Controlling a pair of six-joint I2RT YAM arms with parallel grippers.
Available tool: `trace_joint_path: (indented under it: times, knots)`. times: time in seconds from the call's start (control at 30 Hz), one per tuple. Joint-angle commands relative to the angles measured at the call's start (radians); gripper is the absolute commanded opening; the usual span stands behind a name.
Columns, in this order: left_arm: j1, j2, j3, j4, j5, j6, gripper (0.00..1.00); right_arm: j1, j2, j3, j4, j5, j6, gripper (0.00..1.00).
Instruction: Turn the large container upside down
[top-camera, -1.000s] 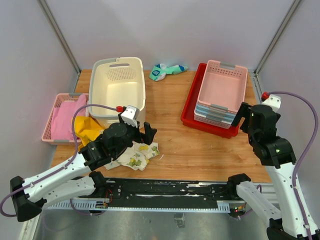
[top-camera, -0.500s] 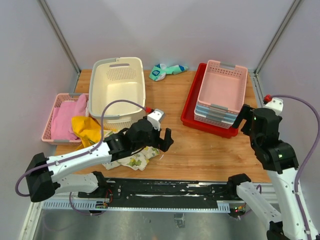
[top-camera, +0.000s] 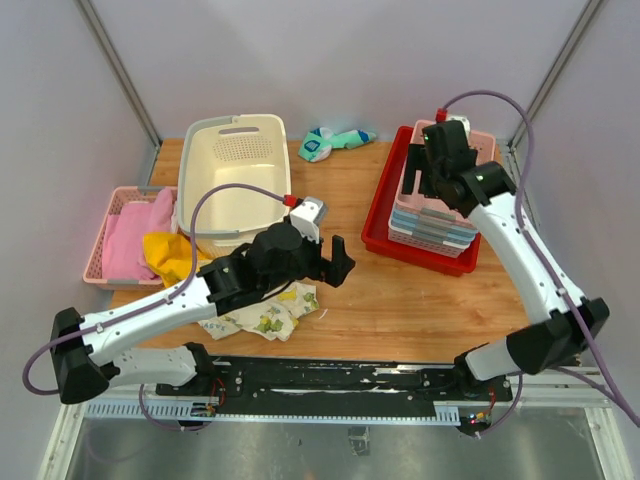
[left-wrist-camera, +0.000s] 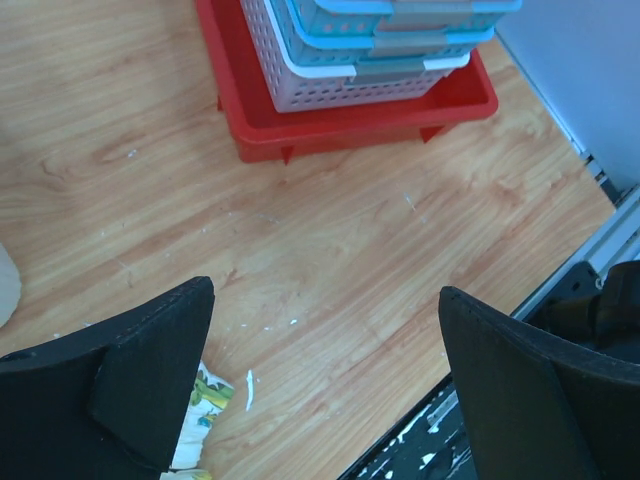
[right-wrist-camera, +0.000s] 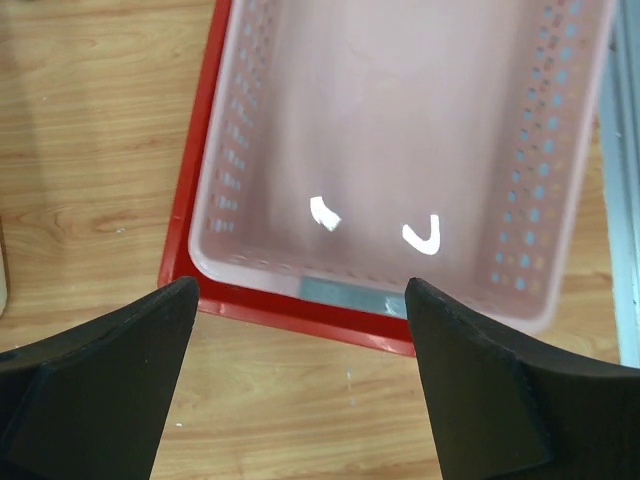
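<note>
Left jaws spread wide and empty above the table (left-wrist-camera: 330, 230), right jaws equally spread over the pink basket (right-wrist-camera: 400, 130); large container (top-camera: 235, 175) upright, far left, untouched

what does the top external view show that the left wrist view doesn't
Only top external: the large container, upright with nothing gripping it; a pink basket holding cloth at the left edge; a yellow cloth; and a teal bundle by the back wall.
Only left wrist: small feet under the red tray, and white flecks on the table.
Both: the red tray, the stack of lattice baskets in it, the printed cloth, and the left tool, open and empty.
</note>
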Motion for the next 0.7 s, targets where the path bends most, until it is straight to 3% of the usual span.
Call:
trace_joint_path:
  times: [0.0, 0.17, 0.4, 0.6, 0.67]
  knots:
    - [-0.004, -0.05, 0.037, -0.036, -0.068, -0.042, 0.99, 0.032, 0.112, 0.098, 0.004, 0.013, -0.01, 0.87]
    - [-0.004, -0.092, 0.036, -0.069, -0.106, -0.053, 0.99, 0.032, 0.238, 0.137, 0.07, 0.013, -0.035, 0.8]
    - [-0.004, -0.123, -0.007, -0.053, -0.121, -0.039, 0.99, 0.027, 0.397, 0.227, 0.015, 0.015, -0.064, 0.71]
    - [0.006, -0.04, 0.006, -0.002, -0.131, -0.024, 0.99, -0.033, 0.385, 0.164, -0.014, 0.016, -0.068, 0.7]
    - [0.068, 0.026, 0.04, 0.003, -0.053, -0.071, 0.99, -0.07, 0.347, 0.119, -0.014, 0.011, -0.058, 0.7]
